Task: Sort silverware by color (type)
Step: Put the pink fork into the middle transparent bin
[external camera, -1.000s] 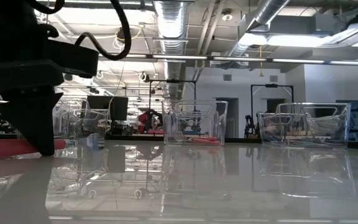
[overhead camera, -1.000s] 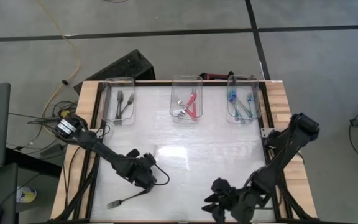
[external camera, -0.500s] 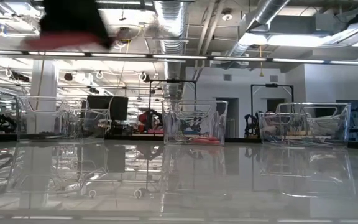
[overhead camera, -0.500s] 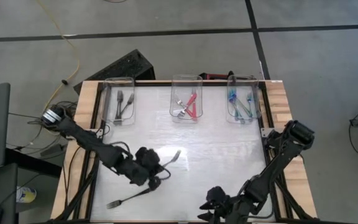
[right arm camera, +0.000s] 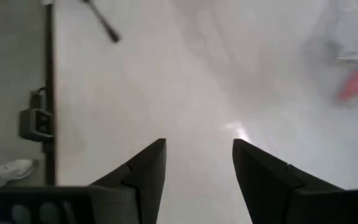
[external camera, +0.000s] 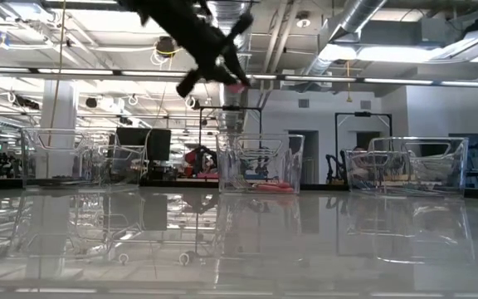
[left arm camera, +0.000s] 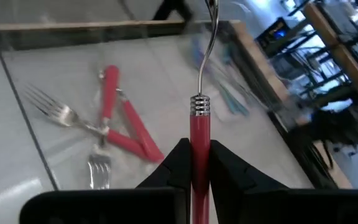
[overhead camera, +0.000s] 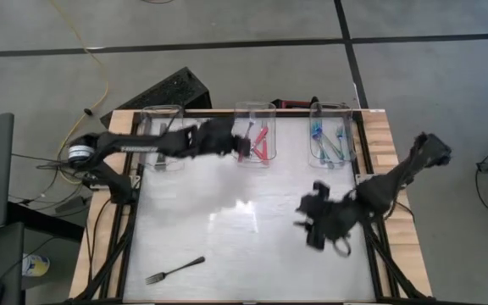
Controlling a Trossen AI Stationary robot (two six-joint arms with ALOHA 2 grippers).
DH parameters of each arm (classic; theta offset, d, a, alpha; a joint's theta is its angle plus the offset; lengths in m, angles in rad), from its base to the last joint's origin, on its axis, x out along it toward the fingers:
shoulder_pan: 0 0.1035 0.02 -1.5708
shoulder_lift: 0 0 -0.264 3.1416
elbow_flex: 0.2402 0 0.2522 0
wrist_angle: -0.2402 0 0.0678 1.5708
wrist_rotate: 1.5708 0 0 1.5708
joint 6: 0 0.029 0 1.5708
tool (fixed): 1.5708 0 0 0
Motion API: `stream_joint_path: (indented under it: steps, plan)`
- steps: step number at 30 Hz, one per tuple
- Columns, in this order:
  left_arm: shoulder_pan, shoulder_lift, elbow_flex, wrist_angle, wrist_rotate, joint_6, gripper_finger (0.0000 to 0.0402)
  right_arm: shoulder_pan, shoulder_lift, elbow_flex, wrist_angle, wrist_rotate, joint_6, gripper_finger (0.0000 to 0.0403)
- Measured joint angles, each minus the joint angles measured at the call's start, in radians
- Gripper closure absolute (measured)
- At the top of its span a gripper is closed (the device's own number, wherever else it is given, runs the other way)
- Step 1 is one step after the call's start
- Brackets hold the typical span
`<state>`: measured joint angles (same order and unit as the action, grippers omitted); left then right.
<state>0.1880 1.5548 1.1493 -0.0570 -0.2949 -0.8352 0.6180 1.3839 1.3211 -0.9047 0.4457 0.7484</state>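
1. Left gripper [left arm camera: 194, 167] is clamped on a red-handled fork [left arm camera: 199, 134], fingers pressed on both sides of the handle. The tines run past the frame edge in the left wrist view, so they can't be seen there.
2. High view puts that gripper [overhead camera: 242, 141] at the far side of the table, at the left edge of the middle bin [overhead camera: 254, 110]. It is blurred and the held fork is hard to pick out there.
3. Middle bin holds more red-handled forks [left arm camera: 126, 124] lying crossed, tines partly hidden behind the clear wall.
4. Left bin [overhead camera: 163, 111] holds dark grey forks [overhead camera: 169, 140]. Right bin [overhead camera: 330, 108] holds teal-handled forks [overhead camera: 327, 142]; the count is unclear in both.
5. One dark grey fork [overhead camera: 174, 270] lies alone on the table [overhead camera: 227, 220] near the front left, well apart from both grippers.
6. Right gripper [overhead camera: 312, 222] is over the table's right half, blurred in the high view. Right wrist view shows its fingers [right arm camera: 138, 171] apart with nothing between them.
7. Low view shows only the left arm high up with a bit of red at its tip [external camera: 237, 83].
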Motion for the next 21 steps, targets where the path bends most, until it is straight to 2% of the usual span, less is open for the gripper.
stream_joint_path:
  steps: [5,8,12,15,21]
  plan:
    - [0.154,0.085,0.037,-0.017,0.157,-0.048,0.0385,-0.127,-0.119,0.0,-0.038,-0.024,-0.049,0.0195]
    - [0.19,0.128,0.065,-0.023,0.175,-0.035,0.0386,-0.164,-0.144,0.0,-0.05,-0.031,-0.045,0.0195]
    - [0.209,0.195,0.084,-0.045,0.184,-0.009,0.0381,-0.158,-0.146,0.0,-0.104,-0.031,-0.042,0.0195]
    - [0.207,0.216,0.089,-0.038,0.19,0.003,0.0356,-0.148,-0.136,0.0,-0.136,-0.029,-0.013,0.0195]
    - [0.217,0.216,0.089,-0.041,0.209,0.13,0.0271,-0.146,-0.12,-0.001,-0.136,-0.028,0.126,0.0195]
